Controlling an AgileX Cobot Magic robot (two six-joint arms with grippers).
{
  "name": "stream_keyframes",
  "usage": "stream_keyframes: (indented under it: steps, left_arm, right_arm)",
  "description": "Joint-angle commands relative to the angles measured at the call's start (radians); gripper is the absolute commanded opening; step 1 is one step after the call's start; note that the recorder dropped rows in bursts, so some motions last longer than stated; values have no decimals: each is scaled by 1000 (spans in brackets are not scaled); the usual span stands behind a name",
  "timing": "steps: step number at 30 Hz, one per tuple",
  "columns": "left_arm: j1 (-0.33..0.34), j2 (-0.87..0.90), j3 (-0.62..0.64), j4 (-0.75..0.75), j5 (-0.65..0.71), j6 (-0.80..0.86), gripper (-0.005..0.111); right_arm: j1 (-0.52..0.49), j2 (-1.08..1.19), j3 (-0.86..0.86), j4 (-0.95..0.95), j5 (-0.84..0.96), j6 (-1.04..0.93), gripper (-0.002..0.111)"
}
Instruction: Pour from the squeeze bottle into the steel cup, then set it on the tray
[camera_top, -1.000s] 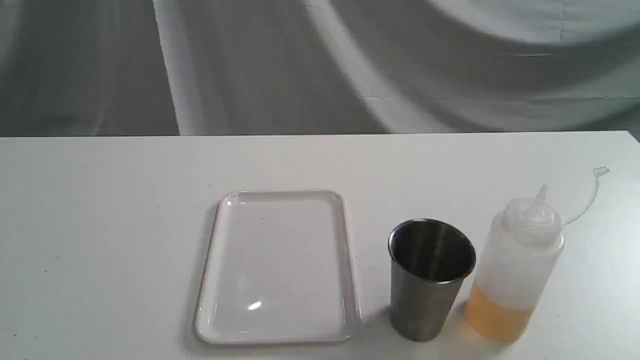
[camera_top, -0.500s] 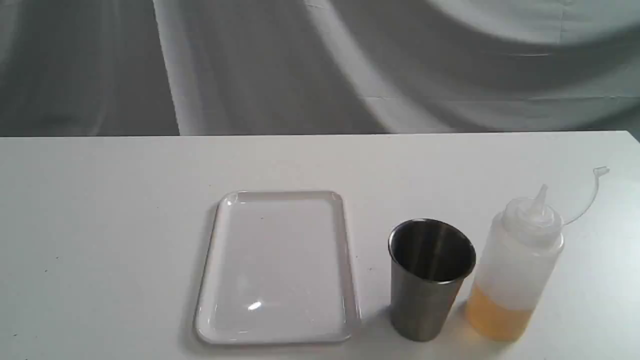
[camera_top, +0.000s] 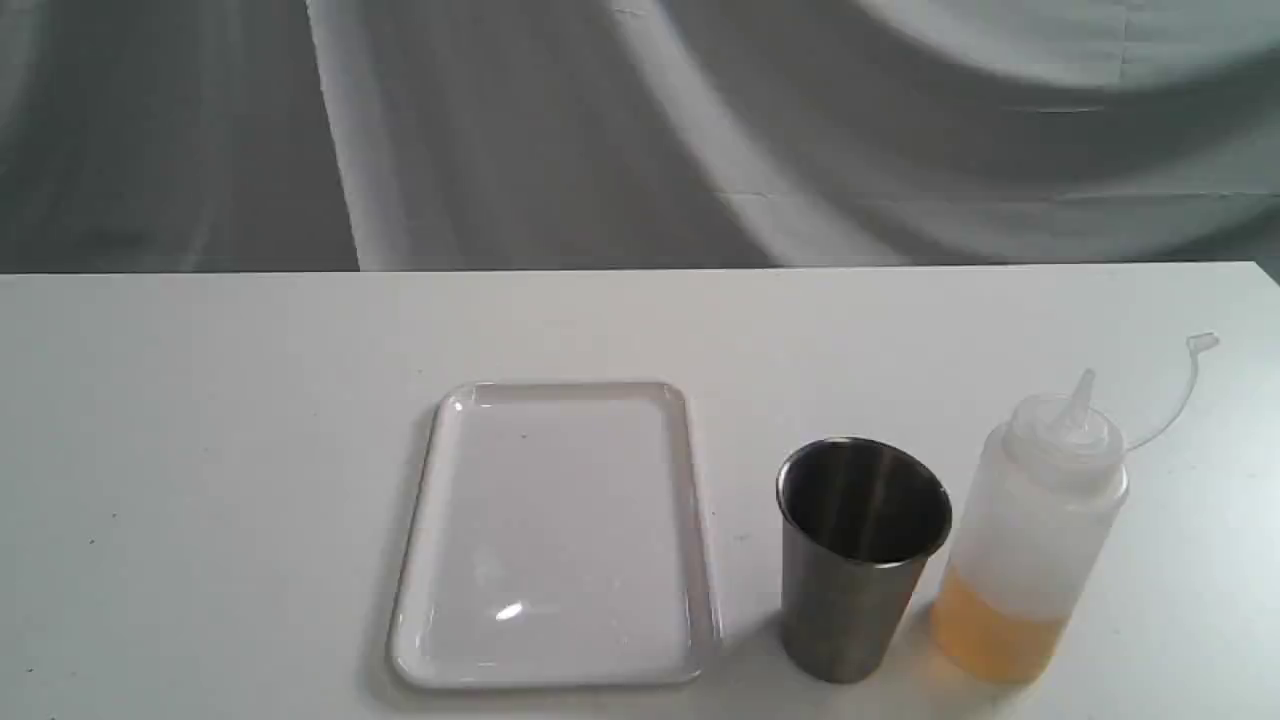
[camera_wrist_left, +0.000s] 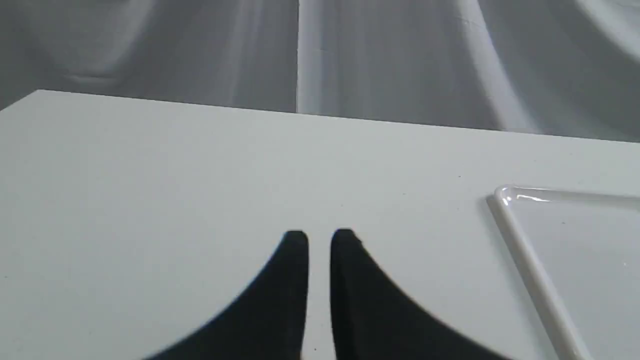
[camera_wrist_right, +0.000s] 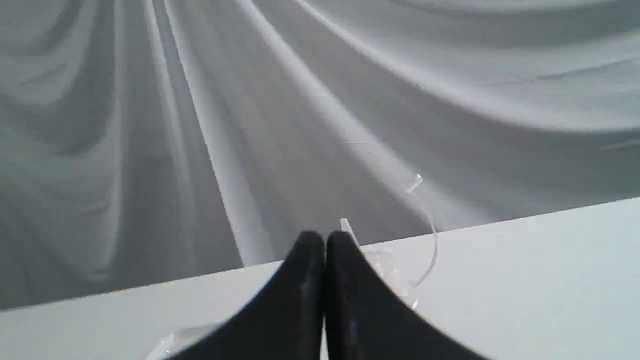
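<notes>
The squeeze bottle (camera_top: 1040, 520) stands upright at the right front of the table, with amber liquid in its bottom third and its tethered cap (camera_top: 1203, 343) hanging off to the right. Just left of it, almost touching, stands the steel cup (camera_top: 850, 600), upright and showing a dark inside. Left of the cup the white tray (camera_top: 550, 530) lies flat with nothing on it. Neither gripper shows in the exterior view. In the left wrist view my left gripper (camera_wrist_left: 320, 235) hovers over bare table, shut and holding nothing, beside the tray's corner (camera_wrist_left: 505, 195). My right gripper (camera_wrist_right: 325, 236) is shut and holding nothing, with the bottle's nozzle (camera_wrist_right: 346, 227) just behind its fingertips.
The white table (camera_top: 200, 450) ends at a far edge against a grey draped cloth backdrop (camera_top: 640, 130). Its right edge lies well away from the bottle.
</notes>
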Motion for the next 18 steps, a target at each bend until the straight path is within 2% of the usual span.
stream_keyframes:
  steps: [1,7,11,15,18]
  left_arm:
    - [-5,2,4,-4,1,-2,8]
    - [-5,2,4,-4,1,-2,8]
    - [-5,2,4,-4,1,-2,8]
    - [-5,2,4,-4,1,-2,8]
    - [-5,2,4,-4,1,-2,8]
  right_arm:
    - [1,-5,3,147,-17,7,0]
    - [1,-5,3,157,-21,1,0]
    - [1,9,-10,123,54,-26,0]
    - [1,164,-87,74,119,-73,0]
    - [1,318,-193,9,237,-158,0]
